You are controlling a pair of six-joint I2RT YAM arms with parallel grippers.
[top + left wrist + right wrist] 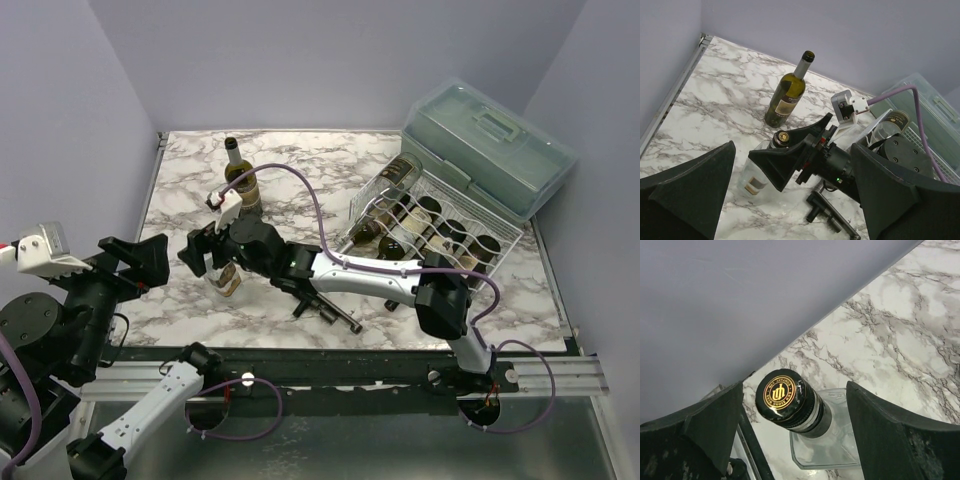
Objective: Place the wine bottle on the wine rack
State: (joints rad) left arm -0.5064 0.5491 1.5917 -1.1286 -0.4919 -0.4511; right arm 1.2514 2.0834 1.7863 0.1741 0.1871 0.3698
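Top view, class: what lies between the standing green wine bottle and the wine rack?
Only bare marble table, with a purple cable arcing across it, as the top view shows.

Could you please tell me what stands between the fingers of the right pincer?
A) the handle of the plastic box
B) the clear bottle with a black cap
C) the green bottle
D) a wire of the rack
B: in the right wrist view the black-capped clear bottle stands upright inside the open right pincer.
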